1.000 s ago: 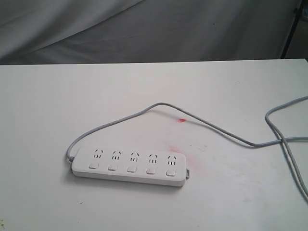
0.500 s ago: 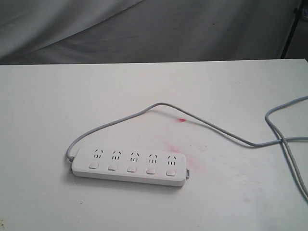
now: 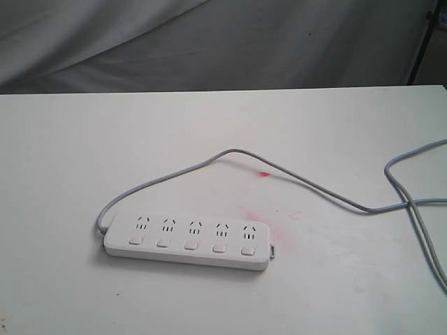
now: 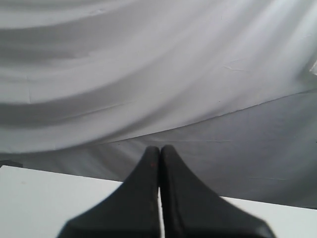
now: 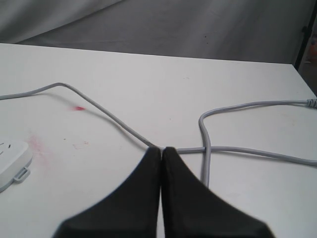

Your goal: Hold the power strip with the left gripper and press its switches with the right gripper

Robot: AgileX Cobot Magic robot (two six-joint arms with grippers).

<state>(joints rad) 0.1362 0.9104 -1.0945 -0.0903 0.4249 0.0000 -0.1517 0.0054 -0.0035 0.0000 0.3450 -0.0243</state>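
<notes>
Left jaws: tips pressed together, nothing between them, aimed over the far edge of the worktop (image 4: pixel 39 198) at the grey backdrop cloth (image 4: pixel 148 74). Nothing of the task shows in that view.

Right jaws: also closed tip to tip and empty, aimed toward the grey cord (image 5: pixel 114 119) near where it crosses itself. One rounded end of the power strip (image 5: pixel 11 157) just shows at that view's edge, so we judge the right arm prob. nearer.

The ext. view shows neither arm. There the strip lies flat, lower left of centre, long axis left-right w/ the right end slightly lower in frame. The switches (image 3: pixel 190 245) run in a row along its lower edge, one under each socket grp. The cord leaves the left end, arcs up and goes off right.

We reckon the left jaws must open and straddle the strip's short axis at the left end, leaving the switches clear for the right.
</notes>
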